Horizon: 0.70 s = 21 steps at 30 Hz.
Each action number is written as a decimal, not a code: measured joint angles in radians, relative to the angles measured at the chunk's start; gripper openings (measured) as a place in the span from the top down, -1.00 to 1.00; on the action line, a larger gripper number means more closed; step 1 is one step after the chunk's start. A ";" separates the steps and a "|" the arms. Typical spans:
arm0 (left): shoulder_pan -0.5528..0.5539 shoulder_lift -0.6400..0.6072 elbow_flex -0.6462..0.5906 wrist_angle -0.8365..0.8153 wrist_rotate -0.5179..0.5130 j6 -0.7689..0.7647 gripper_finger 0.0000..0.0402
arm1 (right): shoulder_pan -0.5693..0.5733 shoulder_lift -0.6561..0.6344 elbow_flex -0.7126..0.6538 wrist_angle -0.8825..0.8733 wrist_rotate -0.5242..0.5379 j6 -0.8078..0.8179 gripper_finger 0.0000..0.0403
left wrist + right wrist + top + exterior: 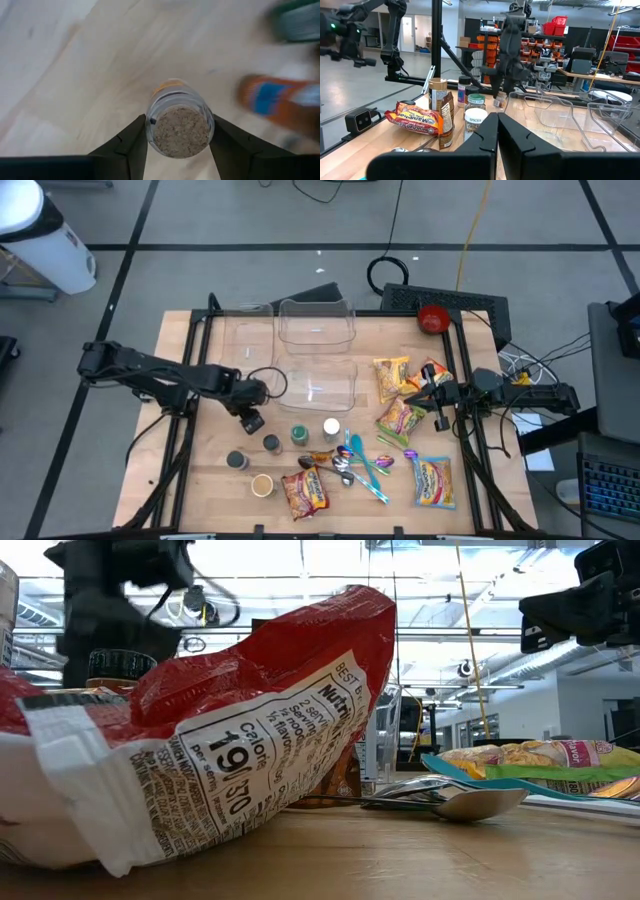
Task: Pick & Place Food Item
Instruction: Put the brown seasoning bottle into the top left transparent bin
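— Where's the left gripper [177, 150]?
— Left of the middle of the table [190, 480], fingers grasping a small spice jar [180, 120].
— The right gripper [497, 131]?
— Clenched on nothing, waiting above the right-side snack packets [400, 395].

Two black jointed arms [160, 375] — matte, angular, cable-trailed.

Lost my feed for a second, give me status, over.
Left gripper around spice jar, fingers at its sides. Right gripper shut, idle over snack packets. Nothing blocking.
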 joint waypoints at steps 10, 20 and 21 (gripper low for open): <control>0.000 -0.045 0.276 -0.062 -0.106 0.144 0.10 | 0.000 0.000 0.000 0.000 0.000 0.000 1.00; 0.073 -0.048 0.648 -0.256 -0.403 0.306 0.10 | 0.000 0.002 0.000 0.000 0.000 0.000 1.00; 0.095 -0.048 0.675 -0.274 -0.430 0.330 0.10 | 0.000 0.002 0.000 0.000 0.000 0.000 1.00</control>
